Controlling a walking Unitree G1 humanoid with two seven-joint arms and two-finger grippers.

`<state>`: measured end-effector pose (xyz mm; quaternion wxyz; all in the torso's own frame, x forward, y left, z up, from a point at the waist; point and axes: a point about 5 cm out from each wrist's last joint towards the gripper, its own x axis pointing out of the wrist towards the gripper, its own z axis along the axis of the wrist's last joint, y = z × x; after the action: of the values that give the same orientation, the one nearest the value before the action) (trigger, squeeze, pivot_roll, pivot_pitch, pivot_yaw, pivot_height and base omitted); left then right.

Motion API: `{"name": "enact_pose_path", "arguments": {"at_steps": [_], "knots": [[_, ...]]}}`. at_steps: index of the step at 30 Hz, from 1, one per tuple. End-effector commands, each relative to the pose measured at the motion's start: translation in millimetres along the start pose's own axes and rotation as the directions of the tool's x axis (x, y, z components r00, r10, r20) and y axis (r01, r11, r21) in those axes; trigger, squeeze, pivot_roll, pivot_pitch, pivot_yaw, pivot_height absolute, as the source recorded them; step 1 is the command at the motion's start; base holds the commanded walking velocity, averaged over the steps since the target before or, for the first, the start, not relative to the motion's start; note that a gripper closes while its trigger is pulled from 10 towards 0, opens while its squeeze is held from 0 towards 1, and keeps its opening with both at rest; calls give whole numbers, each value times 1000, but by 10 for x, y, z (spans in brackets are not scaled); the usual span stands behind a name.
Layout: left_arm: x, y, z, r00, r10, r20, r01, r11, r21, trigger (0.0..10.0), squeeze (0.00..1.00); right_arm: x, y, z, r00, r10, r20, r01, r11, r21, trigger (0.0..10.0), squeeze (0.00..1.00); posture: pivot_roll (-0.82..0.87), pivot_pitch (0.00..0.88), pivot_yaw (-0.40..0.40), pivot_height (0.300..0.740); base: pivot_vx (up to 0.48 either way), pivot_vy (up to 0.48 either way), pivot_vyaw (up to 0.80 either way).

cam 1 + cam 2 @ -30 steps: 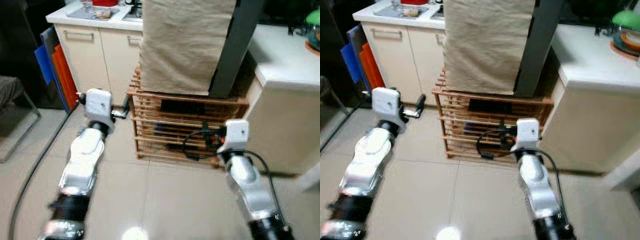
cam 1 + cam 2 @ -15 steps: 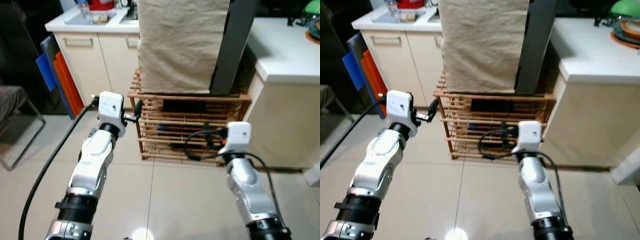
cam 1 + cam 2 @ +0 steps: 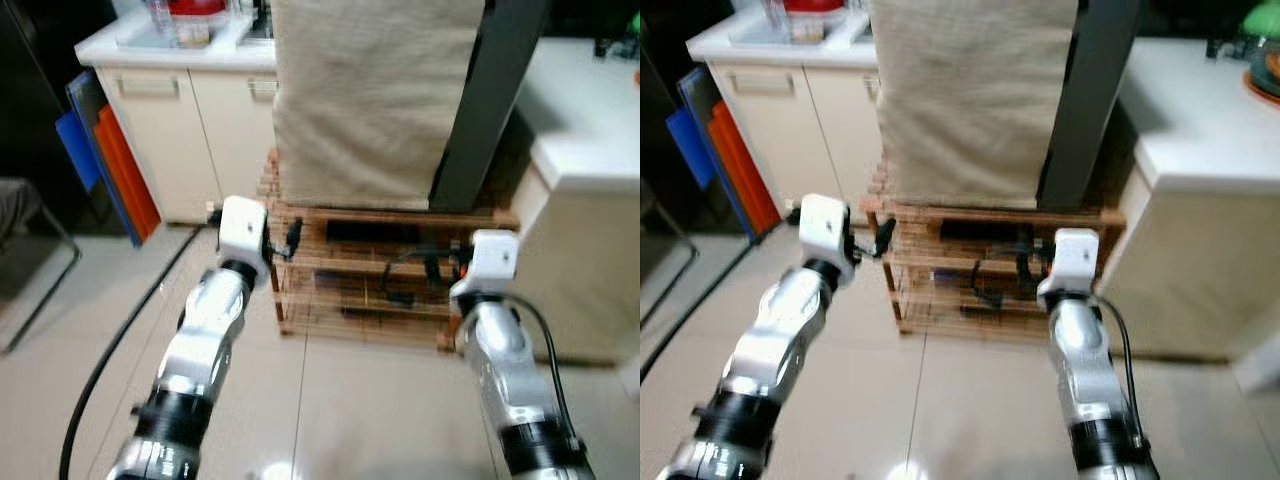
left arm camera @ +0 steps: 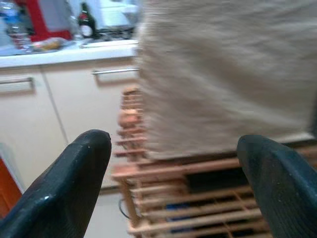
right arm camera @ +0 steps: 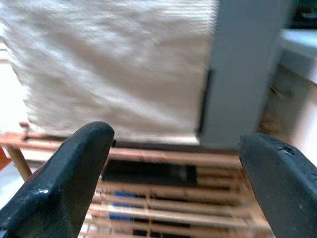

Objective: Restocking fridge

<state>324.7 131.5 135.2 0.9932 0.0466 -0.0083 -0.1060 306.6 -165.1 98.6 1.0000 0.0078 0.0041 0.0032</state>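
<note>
facing a small fridge draped in beige cloth, standing on a slatted wooden crate on the tiled floor. left gripper pointed toward the crate's left corner, jaws spread wide, holding nothing. right gripper level with the crate front, jaws likewise wide apart and empty. cream cabinet behind on the left, white tabletop on the right.

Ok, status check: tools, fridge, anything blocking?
Both tools open and empty, left tool, right tool. Cloth-draped fridge on a wooden slatted rack, dead ahead. Nothing between tools and fridge.
</note>
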Motion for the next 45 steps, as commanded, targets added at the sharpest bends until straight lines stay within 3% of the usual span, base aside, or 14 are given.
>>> {"name": "enact_pose_path", "arguments": {"at_steps": [1, 7, 13, 18, 29, 45], "knots": [[-2, 110, -28, 999, 40, -17, -41, 999, -10, 10000, 0, 8, 53, -5, 1000, 22, -4, -22, 1000, 5, 10000, 0, -92, 0, 6, 740, 0, 480, 0], [57, 174, -62, 997, 68, -37, -69, 997, -29, 10000, 0, -4, -14, -7, 1000, 14, -8, -14, 1000, -14, 10000, 0, -125, 0, 21, 740, 0, 480, -708], [114, 108, -71, 999, 27, -47, -28, 999, -23, 10000, 0, -21, -55, 6, 1000, -18, 13, 18, 1000, -11, 10000, 0, -159, 0, 64, 740, 0, 480, -740], [145, 66, -11, 1000, -21, -13, 20, 998, -66, 10000, 0, -55, -88, -11, 999, -40, 14, 40, 999, -10, 10000, 0, -175, 0, 86, 740, 0, 475, -738], [75, 213, -46, 1000, 11, -9, -12, 999, -32, 10000, 0, -182, -87, -75, 999, -44, 17, 44, 999, -15, 10000, 0, -145, 0, 67, 740, 0, 470, -738], [-62, 309, -226, 995, 70, -77, -75, 995, -67, 10000, 0, -230, -73, -131, 999, -44, -11, 44, 999, -14, 10000, 0, -141, 0, 69, 740, 0, 480, -728]]}}
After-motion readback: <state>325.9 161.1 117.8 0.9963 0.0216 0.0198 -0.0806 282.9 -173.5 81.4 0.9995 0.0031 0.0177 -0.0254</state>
